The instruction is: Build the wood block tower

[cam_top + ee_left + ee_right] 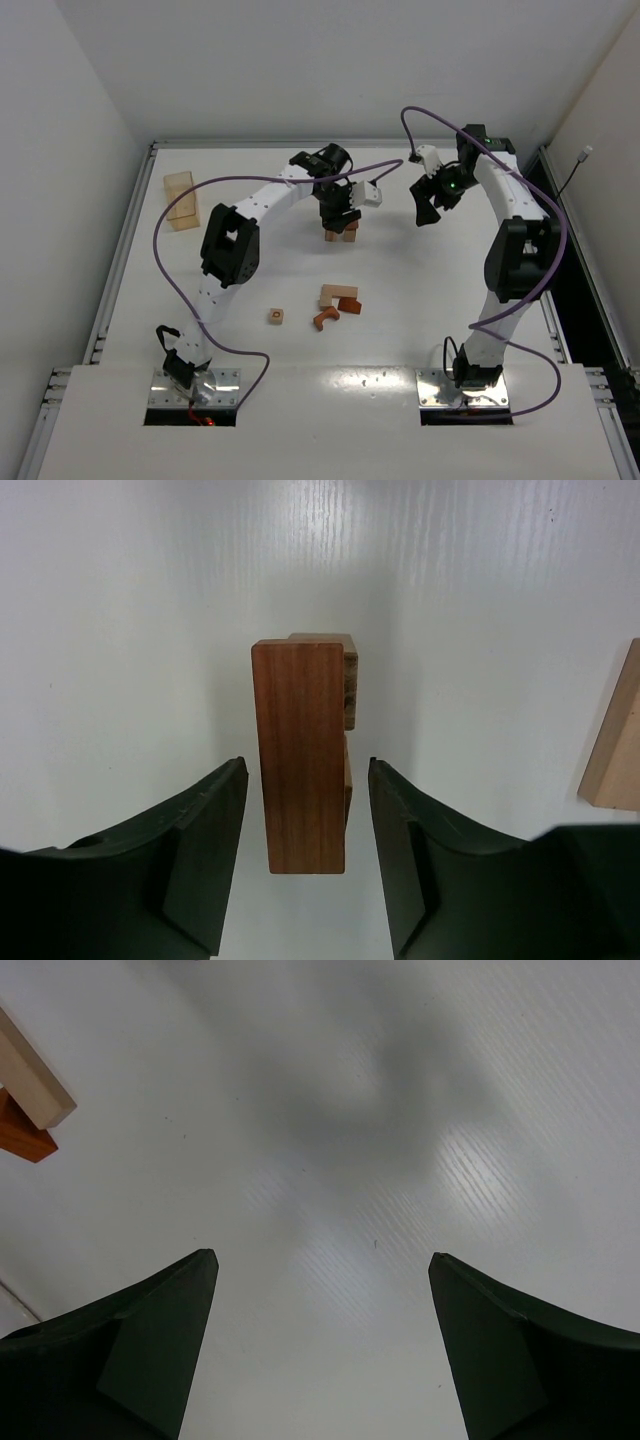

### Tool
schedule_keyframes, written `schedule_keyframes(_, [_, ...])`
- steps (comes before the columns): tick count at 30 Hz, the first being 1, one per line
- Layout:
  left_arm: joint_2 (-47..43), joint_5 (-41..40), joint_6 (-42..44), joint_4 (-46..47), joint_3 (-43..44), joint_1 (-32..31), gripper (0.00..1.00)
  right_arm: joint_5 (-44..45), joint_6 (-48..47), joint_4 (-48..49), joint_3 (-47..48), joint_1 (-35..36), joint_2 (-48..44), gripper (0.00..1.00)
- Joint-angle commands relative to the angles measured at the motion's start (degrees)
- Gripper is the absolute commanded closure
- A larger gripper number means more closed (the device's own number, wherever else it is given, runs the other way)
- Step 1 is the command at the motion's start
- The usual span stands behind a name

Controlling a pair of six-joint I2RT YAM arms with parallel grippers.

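Observation:
The wood block tower (341, 232) is a short stack of pale tan and reddish-brown blocks at the middle back of the table. In the left wrist view a reddish-brown bar (300, 755) lies on top, with pale blocks (335, 655) under it. My left gripper (338, 212) hangs right over the stack. Its jaws (307, 765) are open on either side of the bar, with a gap on each side. My right gripper (428, 207) is open and empty to the right of the tower, over bare table (322, 1255). A loose pale block and a reddish one show at its upper left.
Loose blocks lie nearer the arms: a pale and a reddish block (339, 298), a reddish arch (325, 320) and a small cube (276, 316). A larger pale wooden box (181, 200) stands at the back left. A pale wooden piece (615, 740) shows at the left wrist view's right edge.

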Motion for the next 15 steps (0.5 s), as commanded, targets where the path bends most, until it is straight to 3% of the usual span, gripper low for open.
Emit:
schedule_keyframes(1, [0.05, 1.90, 0.84, -0.59, 2.15, -0.01, 0.50, -1.58, 0.07, -0.54, 2.37, 0.18, 0.09, 0.16])
schedule_keyframes(5, [-0.48, 1.90, 0.32, 0.54, 1.62, -0.01, 0.39, -2.11, 0.07, -0.54, 2.37, 0.18, 0.09, 0.16])
schedule_keyframes(6, [-0.48, 1.90, 0.31, 0.55, 1.62, -0.01, 0.29, -2.11, 0.07, -0.54, 2.37, 0.18, 0.09, 0.16])
schedule_keyframes(8, [-1.88, 1.90, -0.39, 2.83, 0.22, -0.01, 0.19, -2.11, 0.07, -0.54, 2.37, 0.18, 0.09, 0.16])
schedule_keyframes(10, [-2.50, 1.90, -0.92, 3.97, -0.58, -0.01, 0.00, -2.11, 0.07, -0.54, 2.37, 0.18, 0.09, 0.16])
schedule_keyframes(15, [-3.55, 1.37, -2.58, 5.29, -0.58, -0.01, 0.00, -2.11, 0.07, -0.54, 1.84, 0.18, 0.09, 0.16])
